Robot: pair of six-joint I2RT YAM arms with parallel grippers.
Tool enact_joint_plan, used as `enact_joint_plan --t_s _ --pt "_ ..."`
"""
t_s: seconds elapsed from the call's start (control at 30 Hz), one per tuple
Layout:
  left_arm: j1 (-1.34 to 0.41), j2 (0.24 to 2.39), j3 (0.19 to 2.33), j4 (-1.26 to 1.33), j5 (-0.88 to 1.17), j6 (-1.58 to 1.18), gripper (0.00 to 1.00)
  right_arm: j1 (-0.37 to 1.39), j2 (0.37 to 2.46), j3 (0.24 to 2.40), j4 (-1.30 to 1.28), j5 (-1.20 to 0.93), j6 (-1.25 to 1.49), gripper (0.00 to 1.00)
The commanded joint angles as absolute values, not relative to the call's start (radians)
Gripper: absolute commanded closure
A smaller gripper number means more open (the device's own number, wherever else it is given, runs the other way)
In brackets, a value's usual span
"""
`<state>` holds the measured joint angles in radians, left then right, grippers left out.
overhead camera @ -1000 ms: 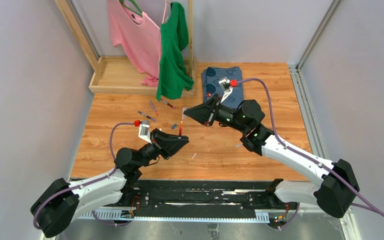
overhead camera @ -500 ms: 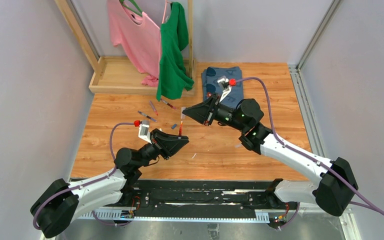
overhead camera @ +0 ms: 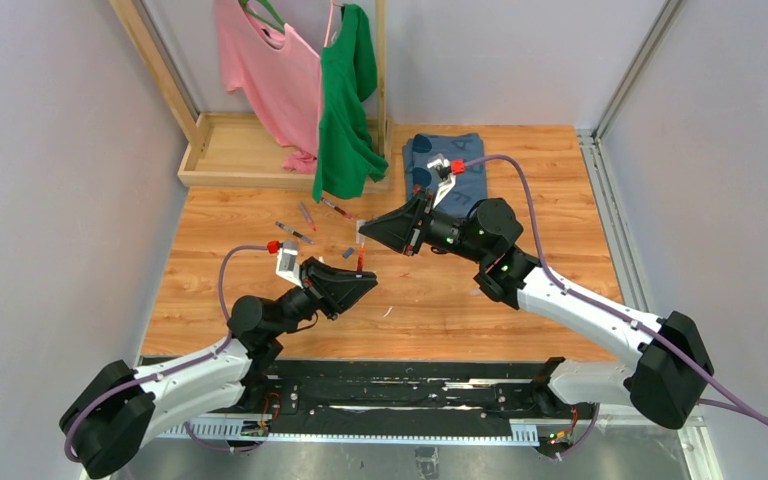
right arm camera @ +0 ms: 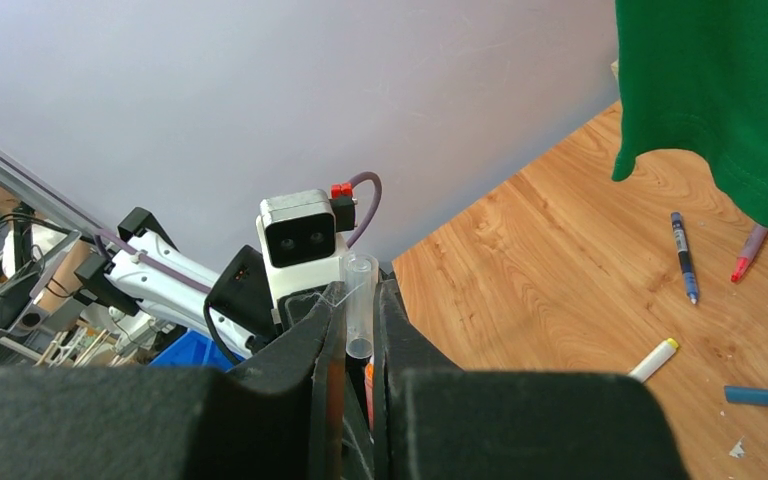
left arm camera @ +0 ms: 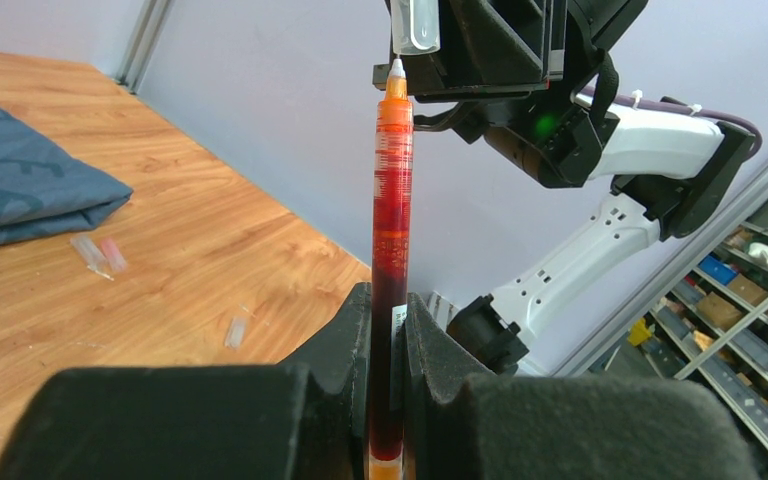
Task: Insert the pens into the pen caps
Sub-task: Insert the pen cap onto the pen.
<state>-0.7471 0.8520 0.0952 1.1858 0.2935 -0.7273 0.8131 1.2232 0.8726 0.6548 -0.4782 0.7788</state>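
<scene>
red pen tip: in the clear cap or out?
Out. In the left wrist view the red pen ends with its white tip just below the mouth of the clear cap, slightly left of it, none of it inside.

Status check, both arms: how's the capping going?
Left gripper shut on red pen, tip up. Right gripper shut on clear cap, just above the tip, not yet on. Nothing between them.

place: robot lab | grey cell walls (overhead camera: 520,60) | alu frame (overhead camera: 635,65) | parts shelves (left arm camera: 750,290)
</scene>
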Motion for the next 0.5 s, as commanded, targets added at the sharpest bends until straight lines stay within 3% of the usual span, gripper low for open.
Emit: enact_joint_plan --t_s 0.0,0.47 --pt "-0.741 0.836 0.123 1.193 0.302 -0.72 1.0 0.83 1.209 0.888 0.694 -0.48 0.753 1.0" --pt "-0.741 0.831 0.123 1.191 0.307 -0.722 1.0 0.831 1.204 0.915 0.696 -0.451 0.723 0.99"
